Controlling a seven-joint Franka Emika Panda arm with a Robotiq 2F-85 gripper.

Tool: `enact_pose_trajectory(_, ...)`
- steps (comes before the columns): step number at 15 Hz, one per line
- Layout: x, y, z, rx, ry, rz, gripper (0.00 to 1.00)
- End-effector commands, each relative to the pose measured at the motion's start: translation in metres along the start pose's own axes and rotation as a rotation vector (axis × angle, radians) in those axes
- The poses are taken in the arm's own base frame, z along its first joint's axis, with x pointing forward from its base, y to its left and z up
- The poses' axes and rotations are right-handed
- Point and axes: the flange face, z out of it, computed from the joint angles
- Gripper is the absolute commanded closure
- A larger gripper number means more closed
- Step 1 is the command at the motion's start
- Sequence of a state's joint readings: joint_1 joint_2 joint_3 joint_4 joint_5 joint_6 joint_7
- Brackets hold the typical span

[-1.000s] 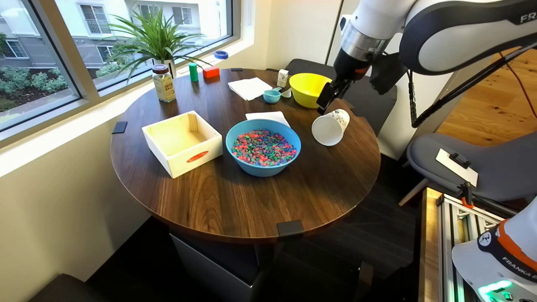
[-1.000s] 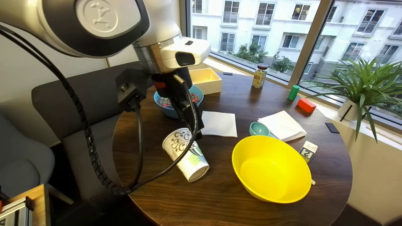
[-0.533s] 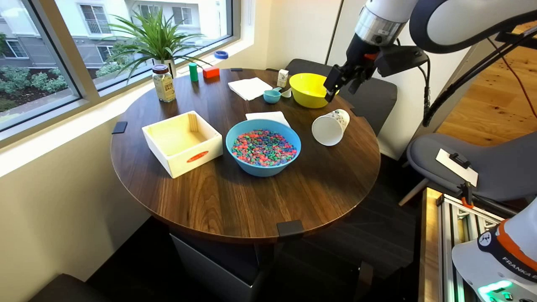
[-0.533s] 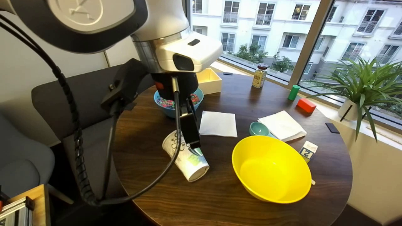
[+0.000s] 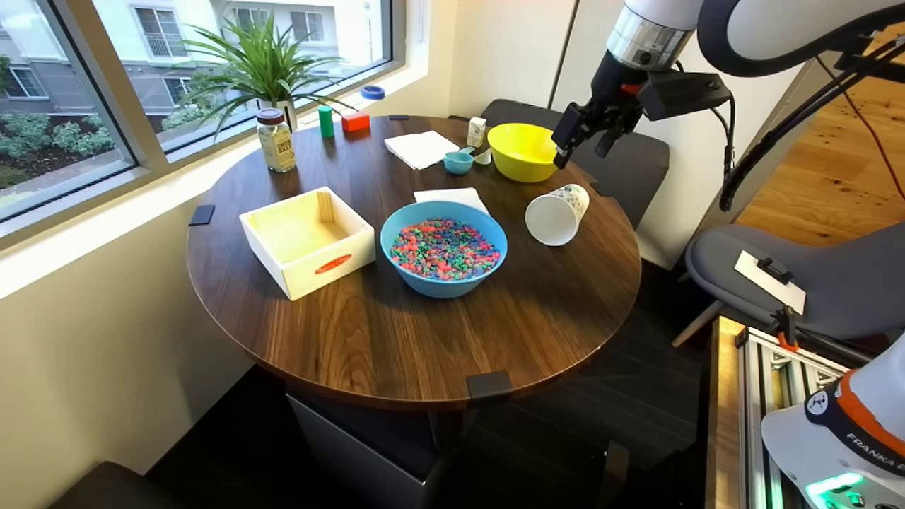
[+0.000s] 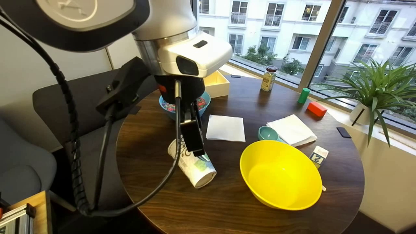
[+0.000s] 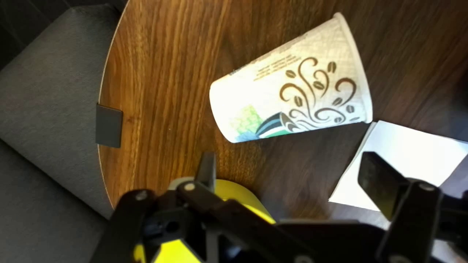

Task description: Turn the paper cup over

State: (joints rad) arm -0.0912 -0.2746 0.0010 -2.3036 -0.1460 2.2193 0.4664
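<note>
The paper cup lies on its side on the round table (image 5: 396, 339). It is white with brown swirls and a green and blue patch. It shows in both exterior views, with its open mouth facing the camera in one (image 5: 555, 215) and its base nearer in the other (image 6: 200, 174). In the wrist view the cup (image 7: 292, 87) lies beyond my gripper (image 7: 292, 162), base at left and rim at right. My gripper is open and empty, its fingers (image 7: 207, 170) wide apart. It is above the table, apart from the cup, and hides part of it in an exterior view (image 6: 195, 152).
The yellow bowl (image 6: 281, 175) stands close to the cup and under one side of my gripper. The blue bowl (image 5: 444, 283) of colourful bits and a wooden box (image 5: 307, 240) stand farther off. White napkins (image 6: 226, 128) lie between. A turquoise scoop (image 6: 268, 133) and a block (image 6: 319, 155) lie near the yellow bowl.
My gripper has risen and turned, moving away from the cup toward the side of the yellow bowl, more slowly in the last half second. The cup has not moved.
</note>
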Motion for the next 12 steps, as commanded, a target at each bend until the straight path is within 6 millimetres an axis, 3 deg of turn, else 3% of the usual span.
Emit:
enact_pose_trajectory(1,0.001,0.003,0.001,0.059,-0.051,0.111,0.0)
enact_pose_trajectory(8,0.007,0.035,0.012,0.03,-0.078,0.494,0.0)
enact_pose_trajectory(12,0.01,0.038,0.029,0.041,-0.142,0.624,0.0)
